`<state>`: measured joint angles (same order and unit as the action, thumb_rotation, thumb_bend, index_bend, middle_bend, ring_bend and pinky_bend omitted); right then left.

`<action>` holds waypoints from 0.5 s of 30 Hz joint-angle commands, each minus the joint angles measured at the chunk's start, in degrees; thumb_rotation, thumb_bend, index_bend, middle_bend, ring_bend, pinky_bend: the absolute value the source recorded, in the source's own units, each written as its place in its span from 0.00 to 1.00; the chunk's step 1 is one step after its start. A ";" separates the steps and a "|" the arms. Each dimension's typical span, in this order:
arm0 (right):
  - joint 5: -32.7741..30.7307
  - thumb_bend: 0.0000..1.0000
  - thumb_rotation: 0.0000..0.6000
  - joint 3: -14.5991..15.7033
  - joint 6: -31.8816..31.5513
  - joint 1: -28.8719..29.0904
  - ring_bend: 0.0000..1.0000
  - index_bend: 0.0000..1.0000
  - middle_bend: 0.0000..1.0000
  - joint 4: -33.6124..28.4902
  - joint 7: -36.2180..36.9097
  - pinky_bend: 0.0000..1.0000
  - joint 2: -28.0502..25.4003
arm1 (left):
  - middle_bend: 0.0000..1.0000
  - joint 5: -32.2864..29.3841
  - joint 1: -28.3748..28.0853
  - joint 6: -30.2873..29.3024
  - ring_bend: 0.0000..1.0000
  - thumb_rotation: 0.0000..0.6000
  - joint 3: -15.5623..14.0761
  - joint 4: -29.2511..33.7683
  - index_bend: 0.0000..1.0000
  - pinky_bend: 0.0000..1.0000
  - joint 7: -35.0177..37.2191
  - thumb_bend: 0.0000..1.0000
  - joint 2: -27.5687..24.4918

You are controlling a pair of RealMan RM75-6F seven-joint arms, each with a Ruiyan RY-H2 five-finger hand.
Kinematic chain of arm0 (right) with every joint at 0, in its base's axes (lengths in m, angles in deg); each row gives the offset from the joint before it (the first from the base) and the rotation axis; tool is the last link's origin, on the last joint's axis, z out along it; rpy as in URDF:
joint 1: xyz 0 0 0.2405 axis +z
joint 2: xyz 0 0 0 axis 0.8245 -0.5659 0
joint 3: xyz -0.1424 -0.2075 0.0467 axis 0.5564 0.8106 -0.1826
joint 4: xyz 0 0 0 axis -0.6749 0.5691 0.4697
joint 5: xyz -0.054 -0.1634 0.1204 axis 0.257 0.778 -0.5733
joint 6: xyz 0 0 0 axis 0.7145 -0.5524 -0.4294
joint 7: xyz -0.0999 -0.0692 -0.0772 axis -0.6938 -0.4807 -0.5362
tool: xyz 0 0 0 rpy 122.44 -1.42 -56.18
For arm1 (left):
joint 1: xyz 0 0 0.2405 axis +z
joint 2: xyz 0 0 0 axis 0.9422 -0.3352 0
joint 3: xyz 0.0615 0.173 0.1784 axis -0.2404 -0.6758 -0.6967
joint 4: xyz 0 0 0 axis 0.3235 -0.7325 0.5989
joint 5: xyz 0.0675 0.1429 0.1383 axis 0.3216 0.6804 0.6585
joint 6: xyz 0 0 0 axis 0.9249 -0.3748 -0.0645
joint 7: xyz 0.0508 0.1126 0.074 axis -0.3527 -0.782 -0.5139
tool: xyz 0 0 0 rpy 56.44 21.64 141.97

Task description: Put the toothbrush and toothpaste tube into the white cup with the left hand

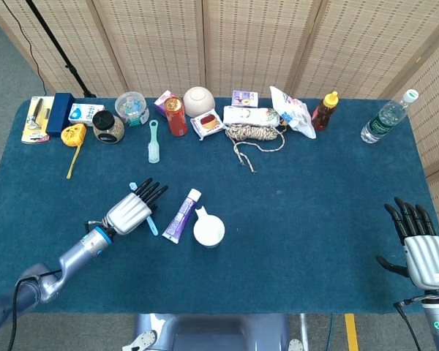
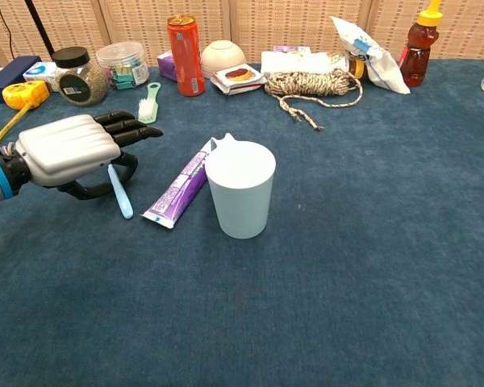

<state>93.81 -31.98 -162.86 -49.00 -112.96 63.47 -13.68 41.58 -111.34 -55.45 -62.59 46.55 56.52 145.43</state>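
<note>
The light-blue toothbrush [image 2: 120, 198] lies slanted under my left hand [image 2: 68, 149], its handle end sticking out toward the front. The thumb curls in below the outstretched fingers and pinches the brush against the curled index finger. In the head view the left hand [image 1: 130, 210] covers most of the toothbrush [image 1: 151, 224]. The purple toothpaste tube [image 2: 177, 187] lies flat just right of the hand, just left of the upright white cup [image 2: 240, 193], which has nothing in it. My right hand [image 1: 423, 252] rests far off at the table's right front, fingers apart and holding nothing.
Along the back edge stand a jar [image 2: 74, 76], a plastic tub [image 2: 121, 63], a green brush [image 2: 149, 103], a red can [image 2: 184, 44], a bowl [image 2: 223, 56], a rope coil [image 2: 315, 85], a snack bag [image 2: 363, 48] and a sauce bottle [image 2: 419, 44]. A water bottle [image 1: 384, 118] stands far right.
</note>
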 commanded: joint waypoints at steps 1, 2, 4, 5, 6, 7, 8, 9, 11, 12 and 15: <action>-0.01 0.00 1.00 0.00 -0.01 -0.01 0.00 0.04 0.00 0.00 -0.04 0.00 0.01 | 0.00 -0.03 0.08 0.00 0.00 1.00 -0.06 -0.39 0.51 0.00 -0.09 0.40 0.28; -0.01 0.00 1.00 0.00 -0.01 -0.01 0.00 0.04 0.00 0.00 -0.05 0.00 0.01 | 0.00 -0.03 0.11 0.00 0.00 1.00 -0.09 -0.52 0.51 0.00 -0.03 0.40 0.38; 0.02 0.00 1.00 0.01 -0.02 0.00 0.00 0.04 0.00 -0.02 -0.09 0.00 0.02 | 0.00 -0.04 0.15 0.01 0.00 1.00 -0.15 -0.77 0.53 0.00 0.01 0.40 0.52; 0.03 0.00 1.00 0.02 -0.01 0.00 0.00 0.04 0.00 -0.02 -0.08 0.00 0.02 | 0.00 -0.04 0.16 0.01 0.00 1.00 -0.17 -0.84 0.54 0.00 0.03 0.40 0.58; 0.06 0.00 1.00 0.04 0.01 0.01 0.00 0.04 0.00 -0.04 -0.05 0.00 0.02 | 0.00 -0.07 0.18 0.00 0.00 1.00 -0.18 -0.90 0.56 0.00 0.10 0.40 0.65; 0.07 0.00 1.00 0.05 0.02 0.02 0.00 0.04 0.00 -0.05 -0.04 0.00 0.03 | 0.00 -0.08 0.20 -0.02 0.00 1.00 -0.18 -0.94 0.57 0.00 0.13 0.40 0.68; 0.08 0.00 1.00 0.05 0.01 0.02 0.00 0.04 0.00 -0.06 -0.02 0.00 0.01 | 0.00 -0.09 0.21 -0.06 0.00 1.00 -0.18 -0.98 0.58 0.00 0.14 0.40 0.71; 0.10 0.00 1.00 0.06 0.00 0.02 0.00 0.05 0.00 -0.06 0.00 0.00 0.01 | 0.00 -0.12 0.23 -0.19 0.00 1.00 -0.13 -0.97 0.59 0.00 0.25 0.40 0.75; 0.13 0.00 1.00 0.07 -0.04 0.00 0.00 0.05 0.00 -0.08 0.08 0.00 -0.03 | 0.00 -0.18 0.27 -0.45 0.00 1.00 -0.05 -0.89 0.60 0.00 0.44 0.40 0.71; 0.14 0.00 1.00 0.08 -0.05 0.00 0.00 0.05 0.00 -0.10 0.15 0.00 -0.05 | 0.00 -0.19 0.28 -0.61 0.00 1.00 0.00 -0.84 0.60 0.00 0.47 0.40 0.65; 0.19 0.00 1.00 0.08 -0.13 -0.02 0.00 0.05 0.00 -0.13 0.31 0.00 -0.12 | 0.00 -0.25 0.35 -1.12 0.00 1.00 0.14 -0.54 0.60 0.00 0.53 0.40 0.28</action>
<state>94.00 -31.90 -162.99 -49.03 -113.08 63.78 -13.80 41.36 -111.01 -56.49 -62.49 45.94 57.03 145.78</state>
